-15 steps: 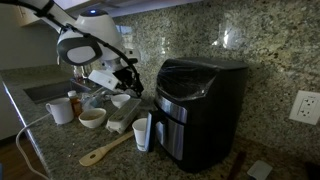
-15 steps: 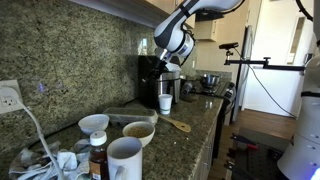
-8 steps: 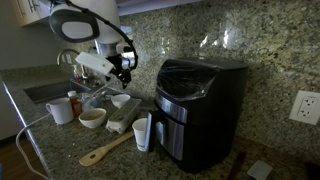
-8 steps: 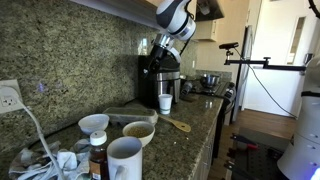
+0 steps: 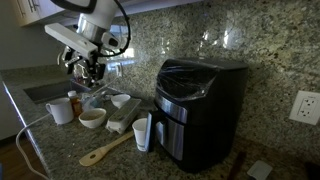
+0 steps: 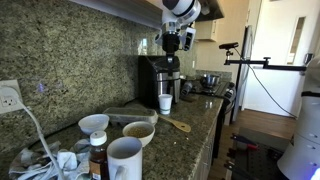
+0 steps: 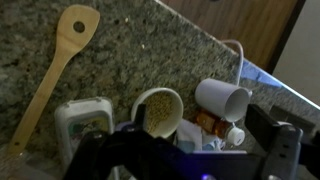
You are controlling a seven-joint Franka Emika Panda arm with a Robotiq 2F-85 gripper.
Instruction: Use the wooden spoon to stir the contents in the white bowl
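The white robot arm [image 5: 97,18] rose higher above the granite counter [image 5: 55,140] and swung toward 9 o'clock in an exterior view. This drew the black pincer [image 5: 84,66] away from the black air fryer [image 5: 200,105] to above the round white bowl with tan-brown contents [image 5: 92,118]. The pincer turned but was still slanted.

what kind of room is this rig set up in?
Most likely a home kitchen: a granite counter with matching backsplash, a black countertop appliance that looks like an air fryer, and a white bowl, mug and wooden spoon laid out beside it.
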